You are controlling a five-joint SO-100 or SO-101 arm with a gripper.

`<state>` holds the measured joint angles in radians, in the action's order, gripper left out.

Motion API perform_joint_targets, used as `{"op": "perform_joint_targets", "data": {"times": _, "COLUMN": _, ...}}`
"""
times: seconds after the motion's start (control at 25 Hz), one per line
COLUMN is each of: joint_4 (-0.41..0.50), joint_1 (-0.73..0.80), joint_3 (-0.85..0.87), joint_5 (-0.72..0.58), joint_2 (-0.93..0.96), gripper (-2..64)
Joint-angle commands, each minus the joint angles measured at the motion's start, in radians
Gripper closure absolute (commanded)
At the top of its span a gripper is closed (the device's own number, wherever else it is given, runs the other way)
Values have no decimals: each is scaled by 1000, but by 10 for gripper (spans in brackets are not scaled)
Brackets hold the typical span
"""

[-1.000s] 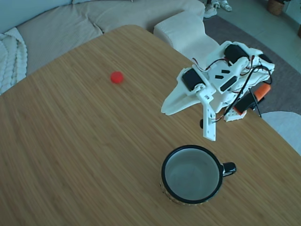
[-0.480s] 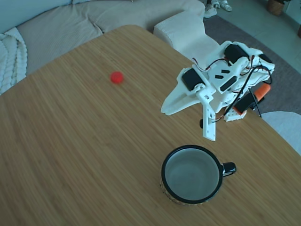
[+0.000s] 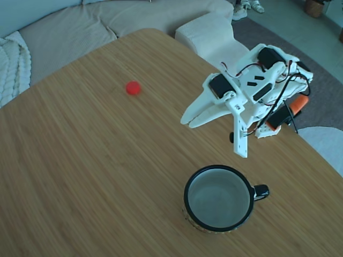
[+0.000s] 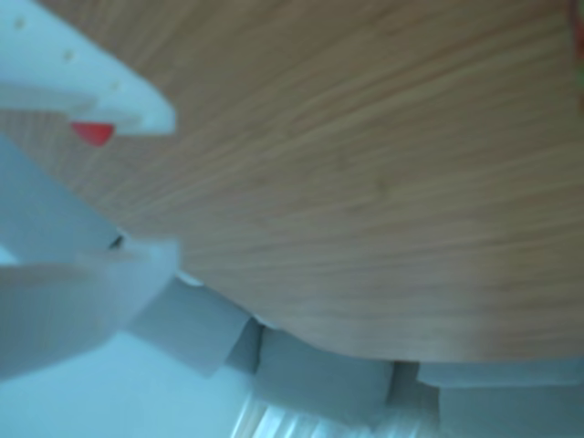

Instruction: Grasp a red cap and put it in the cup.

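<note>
The wooden table (image 3: 80, 176) carries the red cap (image 3: 133, 88) and, well apart, the cup (image 3: 218, 198).

The surface (image 3: 96, 160) was wood with a fine straight grain and a matt, smooth finish. The cup (image 3: 218, 198) looked glazed, its black rim glossy and its pale inside smooth. The red cap (image 3: 133, 88) looked like plain matt plastic. The arm (image 3: 252, 91) and its end effector (image 3: 190, 119) were white matt plastic. The sofa (image 3: 69, 27) behind was beige woven cloth.
</note>
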<state>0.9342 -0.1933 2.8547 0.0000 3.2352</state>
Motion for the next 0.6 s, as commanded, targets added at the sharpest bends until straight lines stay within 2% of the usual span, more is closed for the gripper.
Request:
{"op": "perform_joint_targets", "data": {"times": 0.0, "joint_4": 15, "joint_1": -5, "joint_3": -87, "joint_5": 3, "joint_2": 5, "gripper": 460}}
{"op": "perform_joint_targets", "data": {"times": 0.24, "joint_4": 23, "joint_1": -6, "joint_3": -118, "joint_5": 3, "joint_2": 3, "gripper": 458}}
{"op": "perform_joint_targets", "data": {"times": 0.44, "joint_4": 84, "joint_1": -6, "joint_3": -176, "joint_5": -8, "joint_2": 3, "gripper": 455}}
{"op": "perform_joint_targets", "data": {"times": 0.56, "joint_4": 141, "joint_1": -6, "joint_3": -256, "joint_5": -31, "joint_2": 3, "gripper": 391}}
